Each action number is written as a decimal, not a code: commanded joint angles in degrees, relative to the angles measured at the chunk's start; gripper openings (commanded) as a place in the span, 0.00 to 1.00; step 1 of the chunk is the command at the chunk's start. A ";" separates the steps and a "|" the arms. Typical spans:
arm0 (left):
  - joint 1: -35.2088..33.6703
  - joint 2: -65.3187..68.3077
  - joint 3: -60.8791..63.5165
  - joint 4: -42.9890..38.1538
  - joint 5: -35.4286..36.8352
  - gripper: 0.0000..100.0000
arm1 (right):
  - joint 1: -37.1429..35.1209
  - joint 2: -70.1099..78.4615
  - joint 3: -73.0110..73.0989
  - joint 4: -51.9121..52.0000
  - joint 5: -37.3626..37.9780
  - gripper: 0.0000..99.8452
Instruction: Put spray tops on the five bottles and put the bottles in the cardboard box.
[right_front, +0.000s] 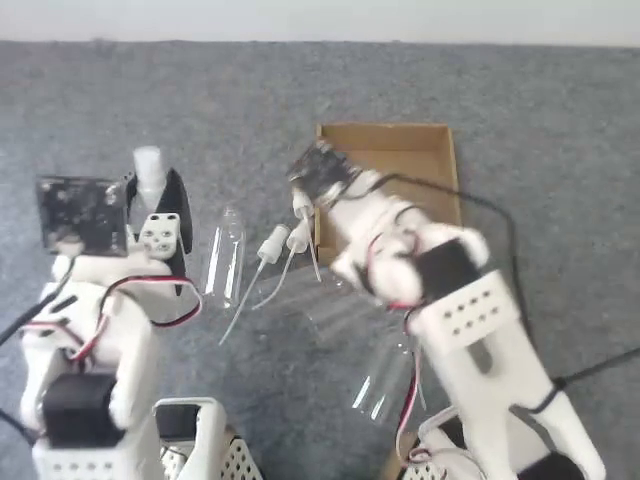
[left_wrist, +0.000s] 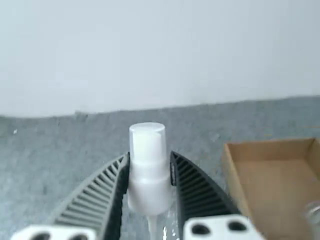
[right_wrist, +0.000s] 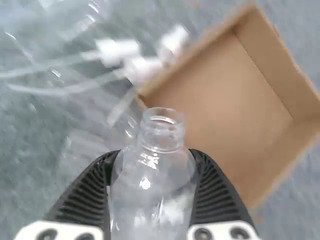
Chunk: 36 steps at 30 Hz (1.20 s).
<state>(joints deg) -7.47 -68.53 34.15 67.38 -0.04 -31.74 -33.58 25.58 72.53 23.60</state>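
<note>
The left tool (left_wrist: 148, 164) clamps a spray top (left_wrist: 146, 142); the right tool (right_wrist: 154, 165) clamps an uncapped bottle (right_wrist: 160, 134).

Possibly office, grey carpet (right_front: 550, 90), white wall (left_wrist: 160, 50)

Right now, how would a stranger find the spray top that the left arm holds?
From the cardboard box, look across the high view's left side to the left gripper. The spray top is clamped between its dark jaws, white cap sticking out. The other spray tops lie loose beside the box, ungripped.
</note>
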 joint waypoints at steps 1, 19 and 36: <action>2.46 -0.79 -6.90 0.44 2.37 0.01 | -6.37 -7.08 7.91 -11.82 -2.90 0.01; 16.44 -0.88 -8.31 -10.11 16.00 0.01 | -19.03 -30.20 34.29 -25.98 -5.27 0.01; 16.35 -1.23 -3.38 -12.48 16.18 0.01 | -20.53 -30.55 46.07 -48.66 -5.80 0.01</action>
<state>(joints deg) 8.97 -69.23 30.46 57.80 15.43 -51.87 -62.42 71.74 27.60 18.42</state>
